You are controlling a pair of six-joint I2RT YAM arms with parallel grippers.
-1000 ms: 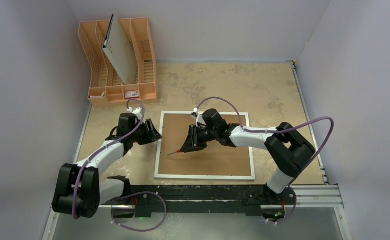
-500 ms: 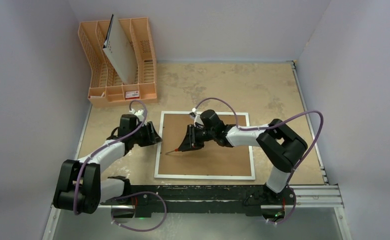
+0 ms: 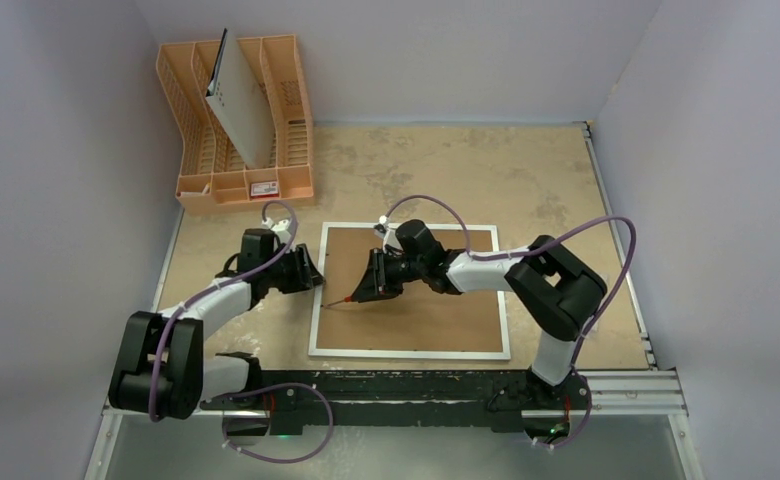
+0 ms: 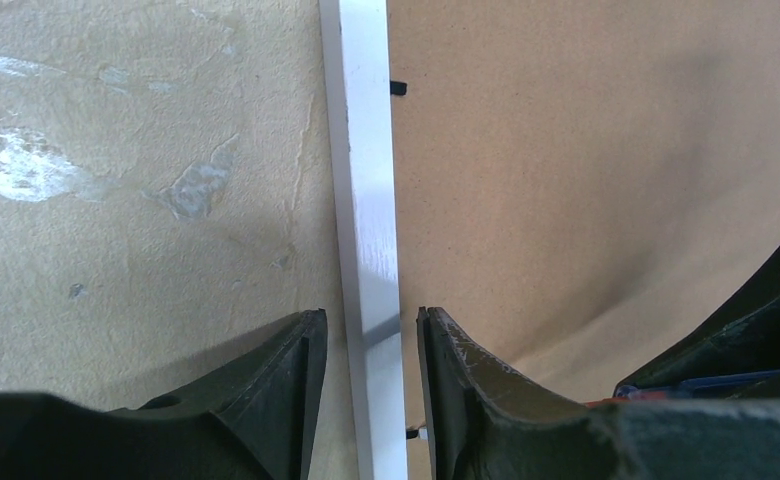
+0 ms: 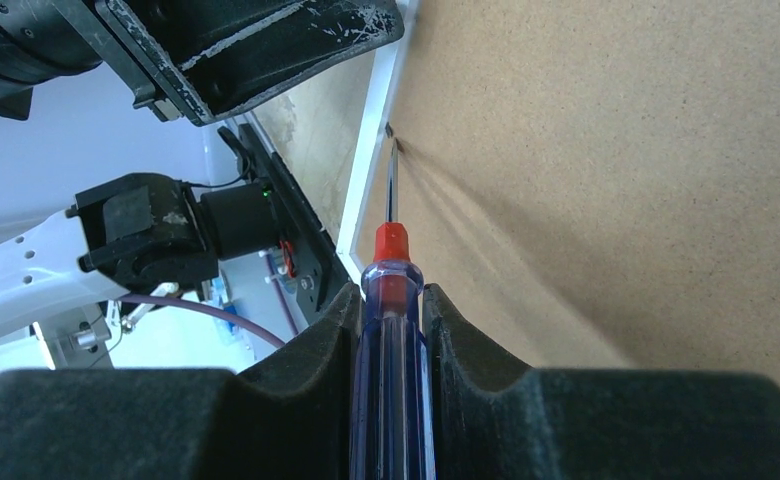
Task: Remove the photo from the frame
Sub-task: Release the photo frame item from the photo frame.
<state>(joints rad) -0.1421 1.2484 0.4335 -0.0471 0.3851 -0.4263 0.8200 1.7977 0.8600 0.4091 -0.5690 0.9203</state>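
Leftward my right pincer [image 5: 391,300] has carried its clamped screwdriver [image 5: 390,245] — left pincer [image 4: 371,335] gapes astride the frame [image 4: 361,150]'s rim, likely stiff and light: my hold.

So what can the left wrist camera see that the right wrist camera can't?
Only the left wrist camera: the frame's white border running between the left fingers, small gaps either side, and pale patches on the table. Only the right wrist camera: a purple cable. Both: parts of the screwdriver's red collar and metal shaft, the white border, brown backing board and some tan table.
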